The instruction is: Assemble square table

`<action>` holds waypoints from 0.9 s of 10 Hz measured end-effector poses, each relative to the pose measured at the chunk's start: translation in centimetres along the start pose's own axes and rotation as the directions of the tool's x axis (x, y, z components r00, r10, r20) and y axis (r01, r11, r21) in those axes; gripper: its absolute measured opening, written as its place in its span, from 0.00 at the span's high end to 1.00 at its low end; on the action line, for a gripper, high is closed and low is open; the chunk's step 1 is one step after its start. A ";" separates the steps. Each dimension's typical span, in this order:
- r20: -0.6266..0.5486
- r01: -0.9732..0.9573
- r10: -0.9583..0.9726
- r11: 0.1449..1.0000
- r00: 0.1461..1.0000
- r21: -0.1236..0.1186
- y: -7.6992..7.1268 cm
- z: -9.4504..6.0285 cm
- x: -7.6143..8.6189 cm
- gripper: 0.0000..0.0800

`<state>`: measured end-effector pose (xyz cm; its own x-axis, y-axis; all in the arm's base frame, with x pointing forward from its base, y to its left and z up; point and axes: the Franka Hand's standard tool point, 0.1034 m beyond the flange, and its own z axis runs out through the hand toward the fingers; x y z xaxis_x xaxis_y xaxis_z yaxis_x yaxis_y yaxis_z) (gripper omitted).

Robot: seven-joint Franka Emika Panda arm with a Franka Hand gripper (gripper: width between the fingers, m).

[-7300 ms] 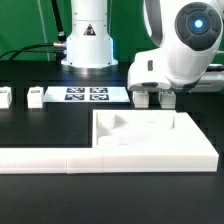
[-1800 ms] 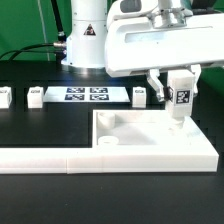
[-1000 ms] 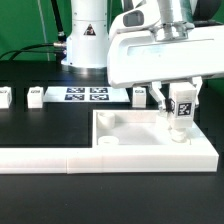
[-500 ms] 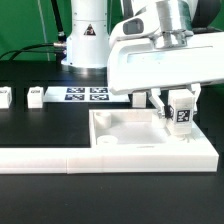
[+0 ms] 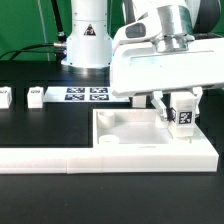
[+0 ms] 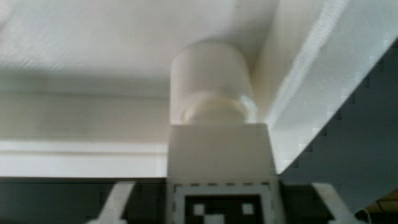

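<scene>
The short white tagged block leg [image 5: 183,116], clamped in the jaws, has sunk toward the white square plastic tabletop's [image 5: 140,140] 2 o'clock corner; tilt risks jamming.

White leg [image 6: 217,120] (tag showing), rounded end beside tabletop rim [image 6: 338,50]

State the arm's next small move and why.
Probably opening the jaws to let go: the gripper holds the short white tagged block leg upright in the corner of the white plastic tray-like tabletop at the exterior view's right, round tip beside the raised rim; whether it is seated cannot be told.
</scene>
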<state>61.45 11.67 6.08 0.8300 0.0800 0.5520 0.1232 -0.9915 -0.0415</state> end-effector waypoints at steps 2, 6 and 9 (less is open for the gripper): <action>0.008 0.000 0.000 1.000 1.000 0.002 0.0 0.1 -0.2 0.45; 0.009 0.000 0.000 1.000 1.000 0.002 0.0 0.1 -0.2 0.19; 0.025 -0.002 0.001 1.000 1.000 0.008 0.0 -0.5 0.4 0.19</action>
<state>61.52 11.66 6.73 0.8436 0.0811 0.5309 0.1259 -0.9908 -0.0487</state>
